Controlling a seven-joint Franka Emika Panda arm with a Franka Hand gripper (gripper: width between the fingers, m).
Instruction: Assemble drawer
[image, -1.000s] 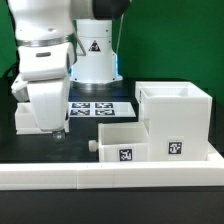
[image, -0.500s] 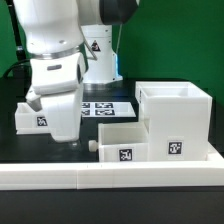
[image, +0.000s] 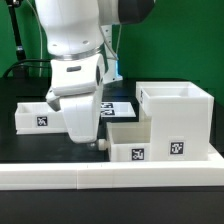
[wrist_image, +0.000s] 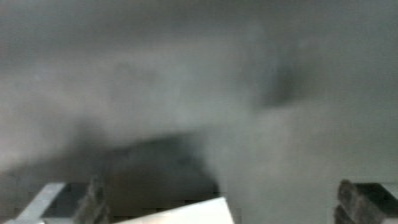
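- Two small white trays show in the exterior view, and we call them the near tray and the far tray.
- The near tray sits on the black table, with its end on the exterior view's right touching the foot of the box shell. A square tag faces the camera.
- The box shell stands upright with its top open, on the exterior view's right. It is taller than the near tray and has a tag of its own low on the front.
- The far tray lies well apart on the exterior view's left, partly hidden behind the arm.
- The gripper points down, low over the table, at the end of the near tray on the exterior view's left. We cannot tell whether it touches the tray there or is just beside it.
- The wrist view is badly blurred. We make out the two dark fingers spread wide at opposite edges of the picture. A pale white edge shows between them, and nothing is clamped.
- A long low border rail runs along the front of the table, just before the near tray and the box shell.
- The marker board lies flat behind the near tray, mostly covered by the arm.
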